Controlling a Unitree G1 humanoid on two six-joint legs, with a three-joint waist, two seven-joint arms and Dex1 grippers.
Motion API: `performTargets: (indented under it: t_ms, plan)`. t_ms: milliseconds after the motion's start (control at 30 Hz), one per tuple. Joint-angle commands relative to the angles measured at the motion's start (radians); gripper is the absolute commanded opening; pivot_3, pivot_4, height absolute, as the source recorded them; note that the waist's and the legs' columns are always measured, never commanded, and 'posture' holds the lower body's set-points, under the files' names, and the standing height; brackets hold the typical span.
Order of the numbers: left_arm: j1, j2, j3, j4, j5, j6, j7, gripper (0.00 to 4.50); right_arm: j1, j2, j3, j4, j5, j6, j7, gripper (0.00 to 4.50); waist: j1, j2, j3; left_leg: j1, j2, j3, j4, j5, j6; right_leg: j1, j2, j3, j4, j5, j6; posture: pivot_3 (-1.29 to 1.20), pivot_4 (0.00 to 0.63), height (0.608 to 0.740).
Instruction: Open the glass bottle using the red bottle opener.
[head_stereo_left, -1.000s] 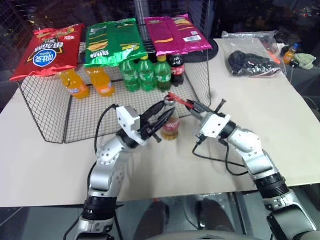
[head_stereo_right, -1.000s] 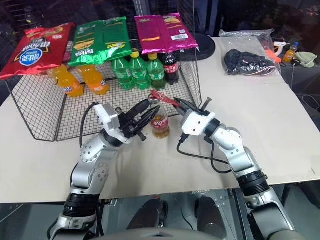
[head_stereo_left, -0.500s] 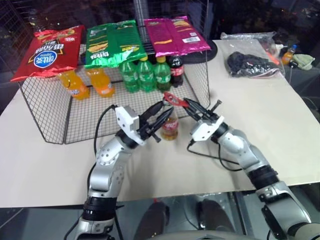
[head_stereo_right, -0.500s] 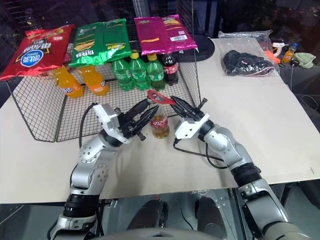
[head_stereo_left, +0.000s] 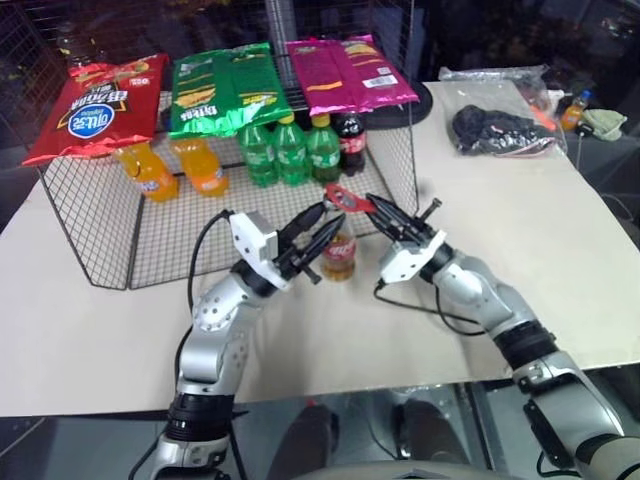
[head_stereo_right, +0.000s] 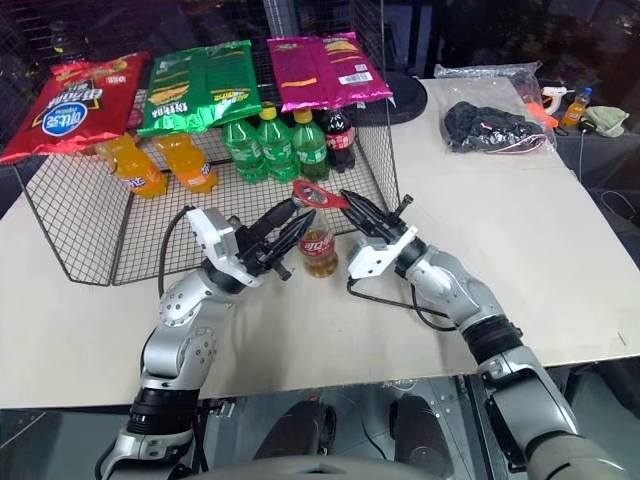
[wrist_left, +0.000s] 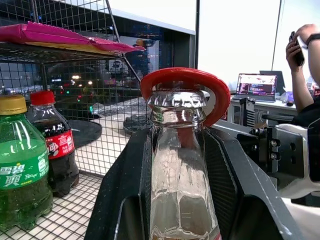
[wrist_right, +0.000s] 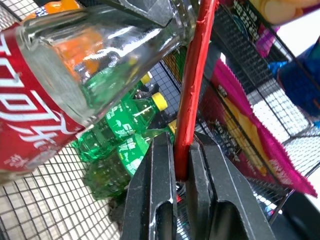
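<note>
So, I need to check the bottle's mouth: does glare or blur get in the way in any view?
Left wrist view: bright windows behind, reflections streak the glass bottle, yet its rim against the red opener reads sharp. Right wrist view: the bottle is close and soft-edged. Head views: dim, the neck is small.

Small clear glass bottle (wrist_left: 180, 165): smooth, glossy glass with bright reflections; red label printed in white. Flat red bottle opener (wrist_left: 186, 80): smooth, slightly shiny coating on its ring head. Two-fingered black left gripper (head_stereo_left: 318, 226) and black right gripper (wrist_right: 181, 165): matt, faintly speckled plastic. Wire mesh rack (head_stereo_left: 90, 240): thin dark metal grid. Green plastic bottles (head_stereo_left: 290, 148): glossy. Snack bags (head_stereo_left: 345, 72): shiny crinkled foil. Beige tabletop (head_stereo_left: 520, 200): smooth, matt.
</note>
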Motion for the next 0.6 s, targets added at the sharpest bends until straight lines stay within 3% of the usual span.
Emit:
performTargets:
  t_ms: [33, 333, 600]
  plan:
    - [-0.015, -0.007, -0.023, 0.017, 0.021, 0.005, 0.006, 1.02, -0.034, -0.038, 0.058, -0.012, -0.048, -0.065, 0.039, 0.0, 0.0, 0.0, 0.0, 0.0, 0.0, 0.0, 0.0, 0.0, 0.0, 0.0, 0.0, 0.0, 0.0, 0.0, 0.0, 0.0, 0.15, 0.74]
    - [-0.015, -0.012, -0.025, 0.035, 0.032, -0.009, 0.009, 1.02, -0.165, -0.128, 0.051, 0.052, -0.053, -0.109, 0.05, 0.0, 0.0, 0.0, 0.0, 0.0, 0.0, 0.0, 0.0, 0.0, 0.0, 0.0, 0.0, 0.0, 0.0, 0.0, 0.0, 0.0, 0.15, 0.74]
    - [-0.015, -0.013, -0.027, 0.037, 0.035, -0.009, 0.01, 1.02, -0.218, -0.143, 0.046, 0.075, -0.049, -0.12, 0.042, 0.0, 0.0, 0.0, 0.0, 0.0, 0.001, 0.0, -0.001, 0.0, 0.0, 0.0, 0.0, 0.0, -0.001, 0.0, 0.0, 0.0, 0.15, 0.74]
